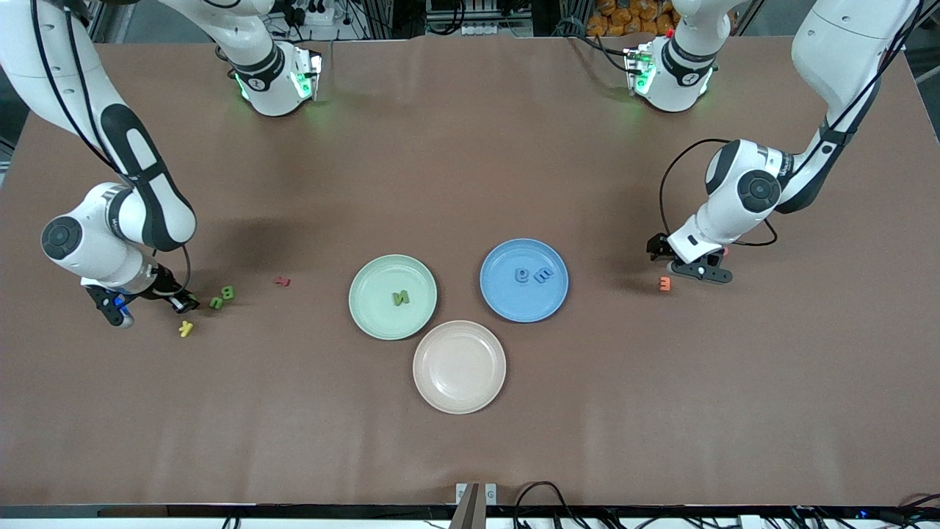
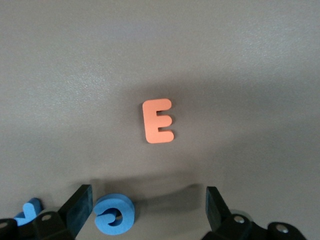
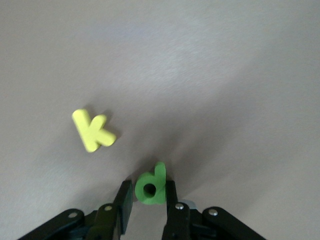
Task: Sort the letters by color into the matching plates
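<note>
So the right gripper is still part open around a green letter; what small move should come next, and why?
Probably closing the jaws, then a short straight lift. The right gripper is still part open around the green letter low at the table, with the yellow letter lying close by. Rising first should clear it before carrying toward the green plate, where one green letter already lies. The left gripper hangs open near an orange letter.

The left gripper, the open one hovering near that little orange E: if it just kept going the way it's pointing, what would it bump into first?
Probably the table. The left gripper points down, jaws open; a blue letter lies beside one finger and the orange E lies ahead of the fingertips, though depth is unclear.
</note>
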Motion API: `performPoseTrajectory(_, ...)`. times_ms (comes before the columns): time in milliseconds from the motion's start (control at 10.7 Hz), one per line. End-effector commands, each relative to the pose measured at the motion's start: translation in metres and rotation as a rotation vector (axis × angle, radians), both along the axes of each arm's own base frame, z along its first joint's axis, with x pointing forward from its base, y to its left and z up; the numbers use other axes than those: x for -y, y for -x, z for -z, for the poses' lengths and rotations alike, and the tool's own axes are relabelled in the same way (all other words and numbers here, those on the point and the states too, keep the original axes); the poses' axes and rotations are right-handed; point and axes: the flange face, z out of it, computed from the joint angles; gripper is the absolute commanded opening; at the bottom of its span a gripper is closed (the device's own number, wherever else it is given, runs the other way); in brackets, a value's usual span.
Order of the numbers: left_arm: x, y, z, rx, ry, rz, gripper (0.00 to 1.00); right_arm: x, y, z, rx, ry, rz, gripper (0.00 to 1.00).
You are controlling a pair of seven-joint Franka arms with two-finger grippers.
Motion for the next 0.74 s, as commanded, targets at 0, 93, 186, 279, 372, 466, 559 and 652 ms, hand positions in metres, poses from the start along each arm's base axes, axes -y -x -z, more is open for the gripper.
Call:
performPoseTrajectory(0, -0.004, 0.005, 0.002, 0.004, -0.005, 0.006, 1.0, -0.011, -0.011, -0.008, -0.03, -0.018, -0.102, 0.31)
performPoseTrajectory(93, -0.006, 0.005, 0.003, 0.001, -0.007, 0.002, 1.0, -0.013, -0.011, -0.007, -0.031, -0.019, -0.106, 0.31)
performPoseTrajectory(186, -0.006, 0.007, 0.004, -0.004, -0.008, 0.001, 1.0, -0.013, -0.01, -0.005, -0.034, -0.02, -0.109, 0.29)
performPoseTrajectory(279, -0.011, 0.007, 0.005, -0.007, -0.011, -0.009, 1.0, -0.013, -0.01, -0.004, -0.036, -0.019, -0.114, 0.29)
performPoseTrajectory(372, -0.014, 0.008, 0.006, -0.009, -0.013, -0.014, 1.0, -0.012, -0.011, -0.005, -0.031, -0.019, -0.117, 0.3)
performPoseTrajectory(466, -0.015, 0.01, 0.006, -0.01, -0.015, -0.014, 1.0, -0.012, -0.01, -0.004, -0.032, -0.018, -0.121, 0.3)
performPoseTrajectory(559, -0.016, 0.011, 0.007, -0.013, -0.016, -0.014, 1.0, -0.012, -0.01, -0.003, -0.03, -0.017, -0.127, 0.3)
performPoseTrajectory(652, -0.016, 0.012, 0.007, -0.014, -0.017, -0.014, 1.0, -0.011, -0.01, -0.003, -0.03, -0.017, -0.126, 0.3)
